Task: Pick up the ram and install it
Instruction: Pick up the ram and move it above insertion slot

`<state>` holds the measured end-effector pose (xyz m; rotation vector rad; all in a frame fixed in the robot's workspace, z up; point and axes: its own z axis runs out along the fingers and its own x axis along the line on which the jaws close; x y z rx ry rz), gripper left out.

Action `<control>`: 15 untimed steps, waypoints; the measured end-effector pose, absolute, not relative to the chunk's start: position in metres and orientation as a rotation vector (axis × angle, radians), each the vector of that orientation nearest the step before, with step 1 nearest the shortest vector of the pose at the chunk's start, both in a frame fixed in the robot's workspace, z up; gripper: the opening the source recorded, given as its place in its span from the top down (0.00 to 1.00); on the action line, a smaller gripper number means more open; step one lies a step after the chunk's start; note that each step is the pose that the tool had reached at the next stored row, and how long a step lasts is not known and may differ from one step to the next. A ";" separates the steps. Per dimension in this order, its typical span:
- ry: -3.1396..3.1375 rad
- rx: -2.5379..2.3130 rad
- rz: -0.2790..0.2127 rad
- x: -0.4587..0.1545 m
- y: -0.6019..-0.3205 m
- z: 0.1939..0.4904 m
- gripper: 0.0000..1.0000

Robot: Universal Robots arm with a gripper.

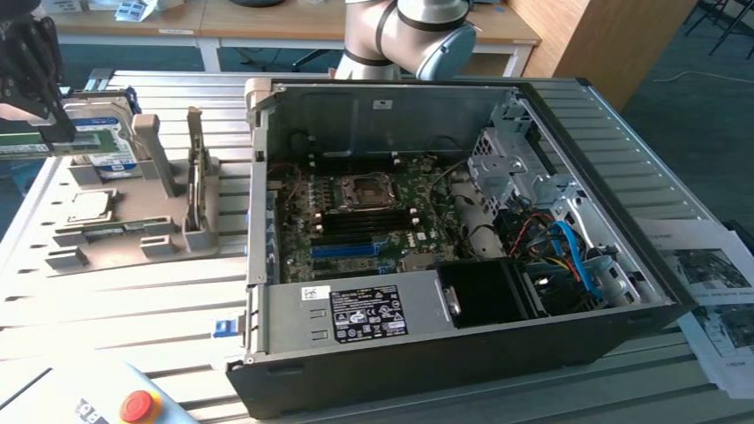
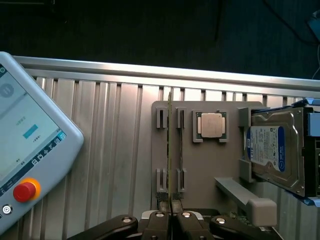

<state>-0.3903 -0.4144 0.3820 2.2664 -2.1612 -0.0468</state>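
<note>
The hand (image 2: pixel 170 210) pinches the ram (image 2: pixel 170 140) edge-on over the grey tray (image 2: pixel 210 162), at ten o'clock from the open computer case (image 1: pixel 471 221) in the exterior view.

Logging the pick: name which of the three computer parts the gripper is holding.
The ram, the thin green board edge-on in the gripper; the square processor and the hard drive rest on the grey holder.

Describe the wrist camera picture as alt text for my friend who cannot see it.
The gripper is shut on the ram, a thin stick seen edge-on, in line with the slots of a grey tray. On the tray also sit a square processor chip and a hard drive; a handheld controller lies beside it.
</note>
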 end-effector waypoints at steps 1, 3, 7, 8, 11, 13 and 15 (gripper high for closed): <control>-2.161 2.266 -0.047 -0.390 -0.414 0.382 0.88; -2.161 2.266 -0.047 -0.390 -0.414 0.382 0.88; -2.160 2.265 -0.049 -0.379 -0.415 0.382 0.88; -2.160 2.265 -0.049 -0.377 -0.415 0.382 0.88; -2.159 2.264 -0.051 -0.371 -0.415 0.382 0.88; -2.158 2.263 -0.054 -0.367 -0.416 0.382 0.88; -2.157 2.262 -0.056 -0.362 -0.416 0.382 0.88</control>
